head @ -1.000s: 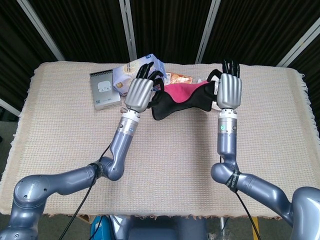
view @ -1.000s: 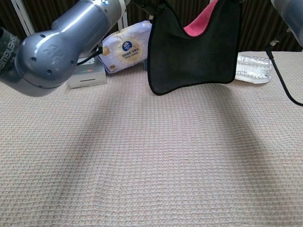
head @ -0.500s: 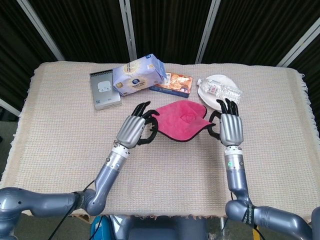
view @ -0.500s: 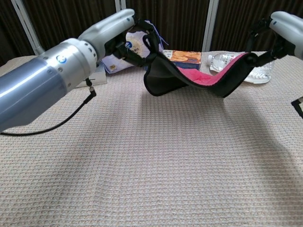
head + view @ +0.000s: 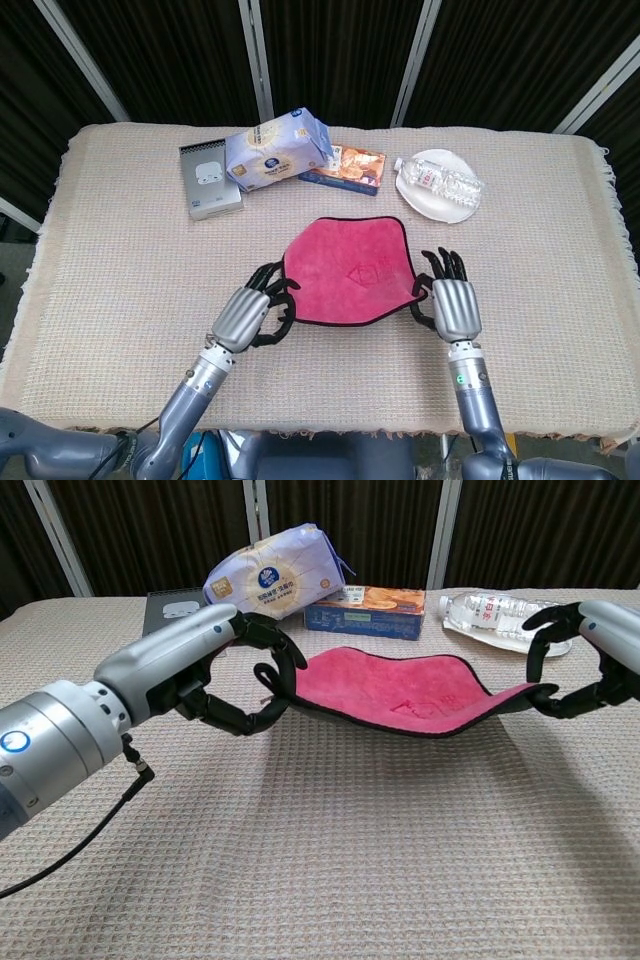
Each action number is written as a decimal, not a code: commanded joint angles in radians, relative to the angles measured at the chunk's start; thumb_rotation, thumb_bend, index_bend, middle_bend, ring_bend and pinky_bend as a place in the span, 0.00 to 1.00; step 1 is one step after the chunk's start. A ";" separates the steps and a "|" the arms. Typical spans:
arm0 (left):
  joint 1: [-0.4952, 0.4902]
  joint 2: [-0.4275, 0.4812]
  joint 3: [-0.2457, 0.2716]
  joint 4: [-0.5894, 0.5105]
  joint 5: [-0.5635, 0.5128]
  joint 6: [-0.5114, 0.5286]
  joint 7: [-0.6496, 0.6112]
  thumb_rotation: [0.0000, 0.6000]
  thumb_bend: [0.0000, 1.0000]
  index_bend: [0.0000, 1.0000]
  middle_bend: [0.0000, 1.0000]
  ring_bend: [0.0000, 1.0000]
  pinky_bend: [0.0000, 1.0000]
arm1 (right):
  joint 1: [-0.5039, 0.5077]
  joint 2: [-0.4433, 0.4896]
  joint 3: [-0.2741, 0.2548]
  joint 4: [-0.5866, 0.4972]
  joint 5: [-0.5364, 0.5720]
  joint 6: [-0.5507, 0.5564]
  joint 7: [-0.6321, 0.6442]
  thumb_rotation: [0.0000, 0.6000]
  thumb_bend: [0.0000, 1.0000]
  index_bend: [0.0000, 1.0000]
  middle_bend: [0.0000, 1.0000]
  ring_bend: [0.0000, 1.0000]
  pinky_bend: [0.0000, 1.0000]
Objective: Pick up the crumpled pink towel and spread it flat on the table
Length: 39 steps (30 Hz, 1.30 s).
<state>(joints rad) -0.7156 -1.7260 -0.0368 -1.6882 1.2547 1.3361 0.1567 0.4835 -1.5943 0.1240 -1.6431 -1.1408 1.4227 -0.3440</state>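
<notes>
We see the pink towel [image 5: 348,282] opened out near the middle of the tabletop [image 5: 120,270], pink face up with a dark edging around it. Its far part lies on the woven cloth, while the near edge is lifted: in the chest view the towel [image 5: 400,692] sags between its two near corners, each raised off the cloth.

Our left hand [image 5: 248,314] holds the near left corner, its dark fingers [image 5: 268,670] curled in around the towel's edge. Our right hand [image 5: 452,306] has the near right corner; in the chest view this right hand [image 5: 590,670] shows its fingers [image 5: 548,704] hooked onto the dark rim of the towel, with the others arched above it. Both hands sit low, close above the tabletop, and well apart, with the towel stretched between them. In the chest view the left hand [image 5: 215,675] fills much of the left side.

Beyond the towel, along the far side of the tabletop, we see a row of things well apart from it: a grey box [image 5: 209,180] at the left, a pale blue soft pack [image 5: 275,148] just beside it, a flat carton [image 5: 345,168] with printed food on it, and a clear plastic bottle [image 5: 446,180] lying on a white plate [image 5: 420,197] at the right.
</notes>
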 commanded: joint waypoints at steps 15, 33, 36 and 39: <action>0.098 0.032 0.064 -0.081 0.140 0.012 0.023 1.00 0.48 0.56 0.26 0.03 0.05 | -0.100 0.024 -0.061 -0.054 -0.110 0.045 0.011 1.00 0.47 0.71 0.18 0.00 0.00; 0.174 0.068 0.100 -0.064 0.231 -0.008 -0.029 1.00 0.48 0.56 0.26 0.03 0.05 | -0.178 -0.025 -0.105 -0.011 -0.179 0.046 0.013 1.00 0.47 0.71 0.18 0.00 0.00; 0.185 0.074 0.104 -0.063 0.245 -0.011 -0.041 1.00 0.48 0.56 0.26 0.03 0.05 | -0.188 -0.030 -0.111 -0.011 -0.193 0.048 0.001 1.00 0.47 0.71 0.18 0.00 0.00; 0.197 0.085 0.112 -0.060 0.258 -0.011 -0.054 1.00 0.48 0.56 0.26 0.03 0.05 | -0.199 -0.037 -0.117 -0.011 -0.199 0.046 -0.006 1.00 0.47 0.71 0.18 0.00 0.00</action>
<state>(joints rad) -0.5222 -1.6442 0.0724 -1.7491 1.5099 1.3259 0.1070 0.2863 -1.6297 0.0084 -1.6540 -1.3385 1.4695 -0.3485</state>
